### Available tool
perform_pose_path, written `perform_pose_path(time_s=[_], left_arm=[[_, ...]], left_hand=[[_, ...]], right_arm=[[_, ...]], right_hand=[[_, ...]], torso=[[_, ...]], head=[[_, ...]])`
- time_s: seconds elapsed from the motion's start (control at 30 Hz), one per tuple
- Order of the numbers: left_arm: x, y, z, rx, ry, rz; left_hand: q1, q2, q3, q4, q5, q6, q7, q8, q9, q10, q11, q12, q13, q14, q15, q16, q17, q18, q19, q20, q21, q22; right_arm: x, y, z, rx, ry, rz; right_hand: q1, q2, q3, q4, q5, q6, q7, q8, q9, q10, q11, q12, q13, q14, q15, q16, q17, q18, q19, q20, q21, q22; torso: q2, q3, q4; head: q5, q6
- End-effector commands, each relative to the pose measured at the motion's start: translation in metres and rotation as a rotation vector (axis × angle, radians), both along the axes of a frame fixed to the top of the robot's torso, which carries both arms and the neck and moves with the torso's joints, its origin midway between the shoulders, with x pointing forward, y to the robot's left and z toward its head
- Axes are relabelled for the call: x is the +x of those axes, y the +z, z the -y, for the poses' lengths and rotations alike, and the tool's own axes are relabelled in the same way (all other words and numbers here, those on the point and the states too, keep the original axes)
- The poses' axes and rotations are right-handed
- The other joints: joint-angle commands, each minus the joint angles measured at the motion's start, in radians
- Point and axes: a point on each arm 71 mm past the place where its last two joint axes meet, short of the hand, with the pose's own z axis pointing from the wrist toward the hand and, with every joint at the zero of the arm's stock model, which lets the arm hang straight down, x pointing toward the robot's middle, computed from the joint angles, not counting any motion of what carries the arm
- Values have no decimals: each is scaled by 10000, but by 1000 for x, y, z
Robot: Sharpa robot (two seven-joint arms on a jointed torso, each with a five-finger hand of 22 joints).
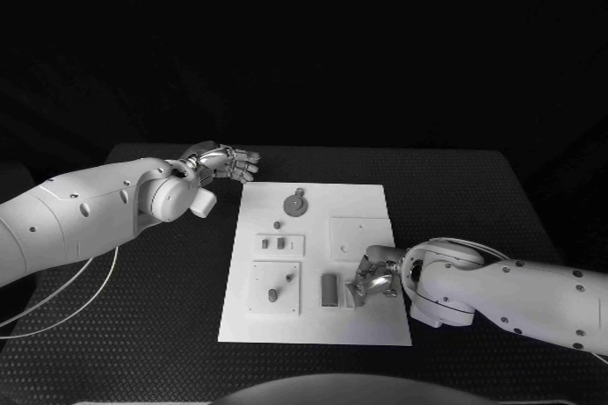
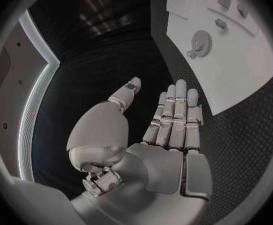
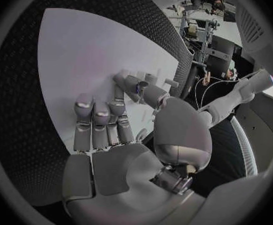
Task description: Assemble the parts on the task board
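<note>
The white task board (image 1: 358, 203) lies in the middle of the black table. A grey gear (image 1: 295, 203) sits near its far edge, with small pieces (image 1: 272, 242) and a peg (image 1: 272, 292) in recessed panels closer to me. An upright grey block (image 1: 329, 289) stands near the board's near edge. My right hand (image 1: 375, 278) hovers over the board just right of that block, fingers pointing down and partly closed, most likely holding an object. In the right wrist view my right hand (image 3: 111, 135) reaches its thumb toward small parts (image 3: 150, 78). My left hand (image 1: 223, 163) is open over the table beyond the board's far left corner.
In the left wrist view my left hand (image 2: 168, 130) is flat and spread above the dotted black table mat (image 2: 111, 70), with the board (image 2: 249, 70) and gear (image 2: 201, 39) off to one side. A raised blank square (image 1: 358, 234) occupies the board's right half.
</note>
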Motion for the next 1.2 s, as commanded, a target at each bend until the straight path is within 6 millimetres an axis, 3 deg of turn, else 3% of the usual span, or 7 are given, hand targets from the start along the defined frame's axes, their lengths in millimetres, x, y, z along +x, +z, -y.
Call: perform_pose_path(time_s=[0.03, 0.5, 1.2], left_arm=[[0, 1, 3, -49, -204, 6], [0, 1, 4, -40, -242, -17], [-1, 0, 4, -30, -291, -75]], left_hand=[[-25, 1, -6, -6, -20, -18, -49, 36, -9, -24, 12, 14, -14, 57, -18, -49, 11, 179, 39, 1, -48, 10], [-18, -1, -4, -10, -17, -20, -49, 38, -12, -27, 12, 13, -16, 58, -17, -57, 21, 179, 40, 1, -53, 16], [-20, -7, -7, -7, -15, -29, -42, 40, -19, -45, 21, 4, -24, 62, -16, -74, 40, 176, 44, 3, -61, 26]], right_arm=[[-6, -5, -3, 43, 205, -610], [-7, -6, -2, 118, 311, -748], [-8, -4, -7, 378, 468, -648]], right_hand=[[-173, -16, 24, 116, -38, 72, 10, 91, -45, 32, -54, -42, 25, -35, -51, -38, 18, 298, 25, 10, 42, -12], [-950, -372, -117, 796, -545, 64, 7, 113, -159, -6, -57, -78, 139, -60, -60, -71, 106, 298, -23, -9, 80, -47], [-1128, -367, -102, 1012, -770, 79, -4, 141, -195, -11, -67, -89, 187, -60, -70, -83, 140, 298, -35, -32, 100, -65]], torso=[[4, 5, -14], [0, 18, -15], [5, 7, -10]], head=[[-1, -8], [14, -21], [13, 30]])
